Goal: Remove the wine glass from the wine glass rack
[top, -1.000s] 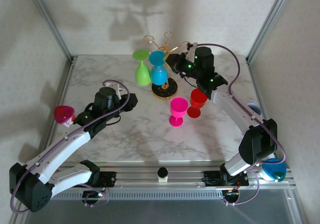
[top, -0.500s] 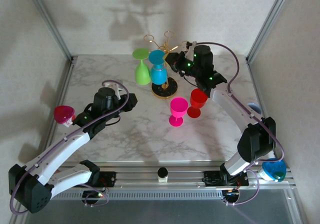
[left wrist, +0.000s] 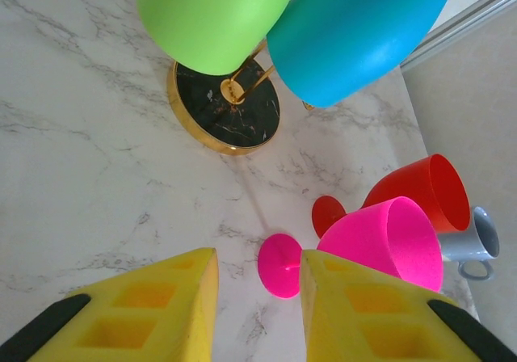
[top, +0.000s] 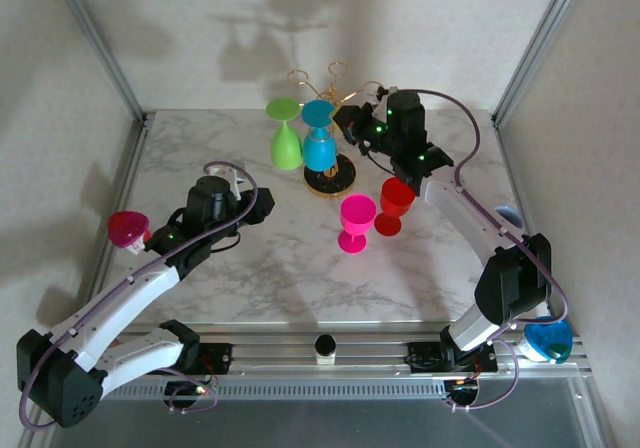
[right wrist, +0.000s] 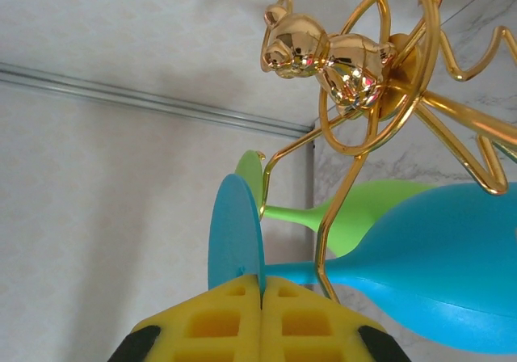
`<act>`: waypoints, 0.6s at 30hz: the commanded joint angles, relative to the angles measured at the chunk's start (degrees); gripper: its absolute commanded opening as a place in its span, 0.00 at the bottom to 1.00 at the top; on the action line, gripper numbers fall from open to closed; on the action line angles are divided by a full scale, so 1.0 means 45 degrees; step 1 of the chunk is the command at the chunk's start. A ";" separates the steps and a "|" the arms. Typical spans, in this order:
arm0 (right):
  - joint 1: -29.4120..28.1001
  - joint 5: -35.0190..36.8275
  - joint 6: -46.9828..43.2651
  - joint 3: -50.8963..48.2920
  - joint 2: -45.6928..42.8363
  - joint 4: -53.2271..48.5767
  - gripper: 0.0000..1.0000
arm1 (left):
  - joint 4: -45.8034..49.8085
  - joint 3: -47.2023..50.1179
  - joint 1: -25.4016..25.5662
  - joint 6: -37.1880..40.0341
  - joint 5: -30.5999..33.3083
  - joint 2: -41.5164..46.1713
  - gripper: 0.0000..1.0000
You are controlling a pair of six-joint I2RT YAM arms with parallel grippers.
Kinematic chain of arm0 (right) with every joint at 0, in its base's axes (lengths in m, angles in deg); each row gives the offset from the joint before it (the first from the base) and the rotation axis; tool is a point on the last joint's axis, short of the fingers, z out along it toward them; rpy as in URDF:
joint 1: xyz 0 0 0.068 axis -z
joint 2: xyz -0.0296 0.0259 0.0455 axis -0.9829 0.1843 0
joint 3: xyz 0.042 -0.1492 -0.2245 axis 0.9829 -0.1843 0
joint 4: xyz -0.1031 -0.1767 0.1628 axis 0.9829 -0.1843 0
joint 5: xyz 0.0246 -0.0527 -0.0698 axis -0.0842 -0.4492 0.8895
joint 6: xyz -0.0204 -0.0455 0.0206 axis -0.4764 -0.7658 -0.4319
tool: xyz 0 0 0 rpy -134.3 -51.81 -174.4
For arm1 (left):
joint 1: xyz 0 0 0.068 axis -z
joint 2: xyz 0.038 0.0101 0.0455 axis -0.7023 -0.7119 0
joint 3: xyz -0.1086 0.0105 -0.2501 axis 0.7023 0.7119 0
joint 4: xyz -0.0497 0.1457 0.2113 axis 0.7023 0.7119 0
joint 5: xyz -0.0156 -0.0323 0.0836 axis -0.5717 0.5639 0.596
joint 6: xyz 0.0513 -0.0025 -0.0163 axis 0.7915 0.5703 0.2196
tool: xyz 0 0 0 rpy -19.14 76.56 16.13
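Wrist view resolves right hand clenched at foot of blue wine glass; overhead blurs it. Left hand released.

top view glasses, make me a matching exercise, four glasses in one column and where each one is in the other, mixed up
Things:
1. green glass
2. blue glass
3. pink glass
4. red glass

Places:
a. hanging bowl-down on the wine glass rack, foot at the right gripper
b. upright, rightmost of the four
c. hanging bowl-down on the rack, leftmost of the four
d. upright, nearest the near edge of the table

Pairs: 1-c, 2-a, 3-d, 4-b
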 commanded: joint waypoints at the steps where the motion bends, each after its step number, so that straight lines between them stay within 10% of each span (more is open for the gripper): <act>1: 0.0180 0.0667 0.0251 -0.0106 -0.0308 0.0297 0.00 | -0.0149 0.0126 -0.0150 -0.0043 0.0226 0.0322 0.33; 18: 0.0175 0.0657 0.0303 0.0586 0.0090 -0.0199 0.00 | -0.0223 0.0205 -0.0150 -0.0082 0.0192 0.0437 0.33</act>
